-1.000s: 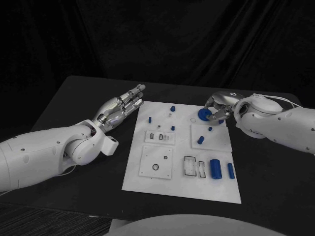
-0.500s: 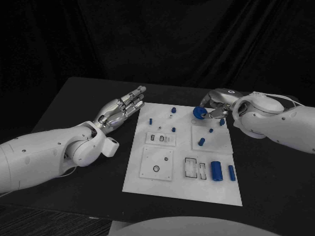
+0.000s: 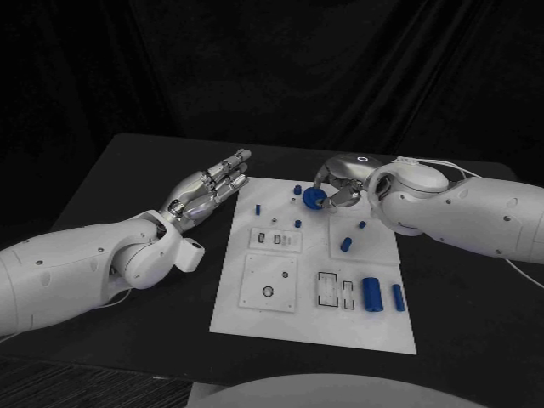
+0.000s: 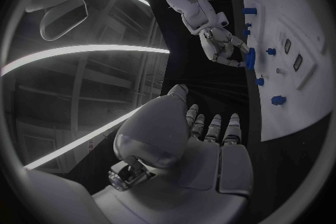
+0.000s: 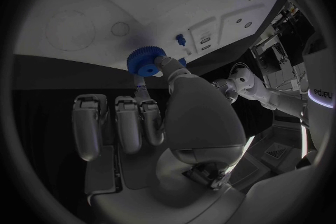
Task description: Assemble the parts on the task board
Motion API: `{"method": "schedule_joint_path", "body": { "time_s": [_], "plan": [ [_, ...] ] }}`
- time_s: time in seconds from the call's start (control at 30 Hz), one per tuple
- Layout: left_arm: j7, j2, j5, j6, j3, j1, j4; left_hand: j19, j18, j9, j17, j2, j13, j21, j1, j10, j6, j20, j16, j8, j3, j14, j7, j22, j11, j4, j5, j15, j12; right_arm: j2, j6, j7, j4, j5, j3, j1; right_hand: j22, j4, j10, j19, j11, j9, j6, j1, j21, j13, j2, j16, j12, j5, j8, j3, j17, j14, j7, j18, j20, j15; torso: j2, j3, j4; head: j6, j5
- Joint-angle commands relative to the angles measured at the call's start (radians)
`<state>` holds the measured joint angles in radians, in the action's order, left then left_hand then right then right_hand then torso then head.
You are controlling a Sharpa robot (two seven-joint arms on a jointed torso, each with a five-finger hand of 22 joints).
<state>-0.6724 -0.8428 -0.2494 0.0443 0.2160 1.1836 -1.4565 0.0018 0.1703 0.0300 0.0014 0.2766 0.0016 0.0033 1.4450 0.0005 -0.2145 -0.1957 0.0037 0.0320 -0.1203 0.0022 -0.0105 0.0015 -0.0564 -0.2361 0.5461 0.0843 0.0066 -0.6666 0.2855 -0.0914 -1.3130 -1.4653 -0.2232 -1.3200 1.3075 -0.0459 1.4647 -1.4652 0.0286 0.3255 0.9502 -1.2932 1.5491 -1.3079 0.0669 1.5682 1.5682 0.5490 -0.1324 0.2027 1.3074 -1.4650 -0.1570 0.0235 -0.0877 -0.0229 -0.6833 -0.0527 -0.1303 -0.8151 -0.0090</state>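
While the right hand [image 3: 333, 191] pinches a blue gear [image 3: 314, 198] above the task board's [image 3: 285, 327] far end, the left hand [image 3: 208, 191] hovers flat and empty; most parts look unassembled.

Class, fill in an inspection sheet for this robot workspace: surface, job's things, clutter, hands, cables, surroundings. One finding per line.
Surface: black table, white task board lying flat on it.
Job's things: blue gear lifted above the board's far end; blue cylinder and small blue pegs on the board.
Clutter: nothing seen.
Hands: right hand pinches the gear; left hand open, fingers straight, beside the board's left edge.
Cables: thin white cable along the right arm.
Surroundings: dark curtain behind the table.
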Motion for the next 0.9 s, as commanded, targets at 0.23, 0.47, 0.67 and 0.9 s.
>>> {"method": "schedule_joint_path", "body": {
  "time_s": [0.23,0.47,0.67,0.9],
  "plan": [
    [-0.012,0.005,0.0,-0.015,-0.001,-0.001,0.001,0.0,0.009,0.001,-0.001,0.001,-0.002,-0.002,0.002,-0.001,0.003,-0.01,-0.004,0.004,0.008,-0.002,0.006,0.0,0.006,-0.001,0.005,0.008,-0.007,0.065,-0.032,0.019,0.054,-0.007,0.001,0.008,0.254,-0.004,0.106,-0.088,-0.004,0.083,0.105,-0.006,0.001,-0.263,-0.009,0.003,0.003,0.0,-0.027,0.006,0.263,-0.106,0.066,-0.017,0.005,-0.007,0.0,0.0007,-0.0035,-0.002,0.002],
    [-0.011,0.009,0.0,-0.017,-0.001,-0.001,0.004,0.0,0.009,0.001,-0.001,0.001,-0.002,-0.002,0.002,-0.001,0.003,-0.01,-0.004,0.004,0.008,-0.002,0.006,0.0,0.006,-0.001,0.005,0.008,-0.007,0.089,-0.056,0.013,0.071,-0.007,0.001,0.009,0.253,-0.005,0.106,-0.084,0.0,0.079,0.095,-0.006,-0.003,-0.263,-0.008,0.003,0.003,-0.012,-0.017,0.012,0.263,-0.106,0.06,-0.016,0.004,-0.004,0.001,-0.0012,0.0005,-0.001,0.004],
    [-0.01,0.01,0.0,-0.018,-0.001,-0.001,0.005,0.0,0.009,0.001,-0.001,0.001,-0.002,-0.002,0.002,-0.001,0.003,-0.01,-0.004,0.004,0.008,-0.002,0.006,0.0,0.006,-0.001,0.005,0.008,-0.007,0.107,-0.074,0.01,0.091,-0.007,0.001,0.01,0.251,-0.006,0.106,-0.08,0.006,0.073,0.083,-0.006,-0.008,-0.263,-0.007,0.003,0.003,-0.021,-0.004,0.018,0.263,-0.106,0.053,-0.014,0.0,0.001,0.0,0.0016,-0.0011,-0.006,0.003],
    [-0.01,0.013,0.0,-0.02,-0.001,-0.001,0.007,0.0,0.009,0.001,-0.001,0.001,-0.002,-0.002,0.001,-0.001,0.005,-0.012,-0.004,0.004,0.011,-0.002,0.006,0.0,0.006,0.0,0.005,0.009,-0.007,0.122,-0.07,0.014,0.106,-0.007,0.001,0.014,0.248,-0.007,0.106,-0.074,0.015,0.064,0.067,-0.006,-0.014,-0.263,-0.004,0.003,0.003,-0.034,0.014,0.027,0.263,-0.106,0.044,-0.012,-0.007,0.009,0.0,0.0011,-0.0007,-0.007,0.004]
  ]
}}
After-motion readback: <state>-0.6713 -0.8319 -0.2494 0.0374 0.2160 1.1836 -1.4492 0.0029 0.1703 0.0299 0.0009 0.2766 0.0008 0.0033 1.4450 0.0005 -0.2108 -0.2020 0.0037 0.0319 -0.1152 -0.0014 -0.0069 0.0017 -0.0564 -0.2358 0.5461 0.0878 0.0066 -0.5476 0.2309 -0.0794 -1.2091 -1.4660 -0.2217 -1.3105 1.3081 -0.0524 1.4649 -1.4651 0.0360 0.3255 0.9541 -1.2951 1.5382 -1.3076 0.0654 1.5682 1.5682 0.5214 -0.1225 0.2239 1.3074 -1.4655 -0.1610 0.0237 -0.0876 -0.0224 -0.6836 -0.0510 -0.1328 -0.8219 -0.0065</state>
